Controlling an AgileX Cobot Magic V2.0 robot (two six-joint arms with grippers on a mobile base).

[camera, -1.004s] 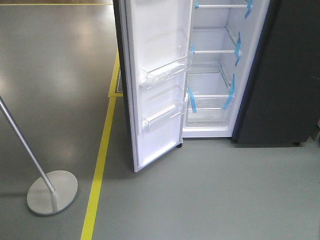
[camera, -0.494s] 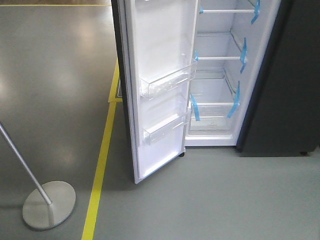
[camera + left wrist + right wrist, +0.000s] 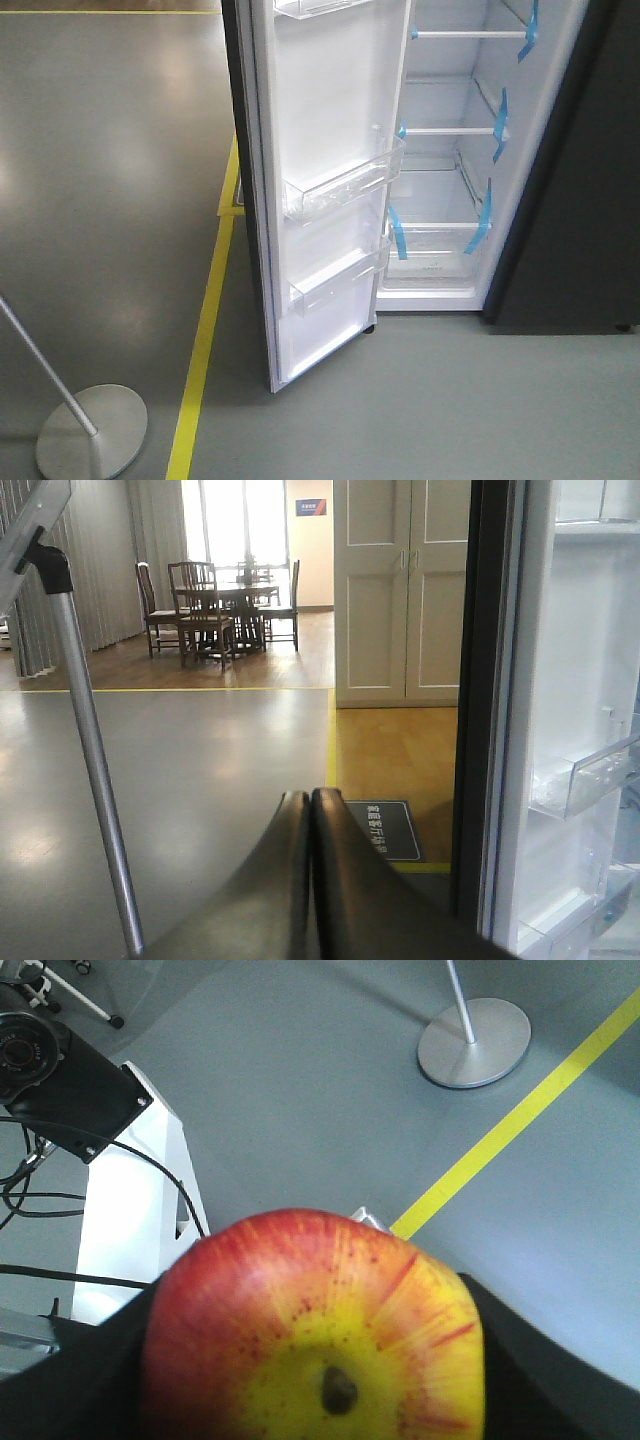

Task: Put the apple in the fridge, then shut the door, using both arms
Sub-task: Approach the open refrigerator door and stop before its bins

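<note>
Underfoot, the floor (image 3: 110,200) is smooth grey with soft glare, and a yellow line (image 3: 205,330) runs across it past the free edge of the door (image 3: 320,100). The door stands wide open, its white liner carrying 2 clear bins (image 3: 340,185) in full view. The fridge (image 3: 445,190) shows a white interior with shelves and blue tape strips (image 3: 397,238). A stand's round metal base (image 3: 92,430) rests on the floor left of the line.

In the left wrist view the grey floor gives way to wood (image 3: 400,740) before a white-doored cabinet (image 3: 400,590), with a dark mat (image 3: 380,830) near the door's edge and a dining table with chairs (image 3: 225,605) further back.

The left claw (image 3: 309,800) is closed, its fingers pressed together and holding nothing. The right claw (image 3: 315,1380) grips the apple (image 3: 320,1310) between black fingers (image 3: 540,1360), above the floor and outside the fridge.
</note>
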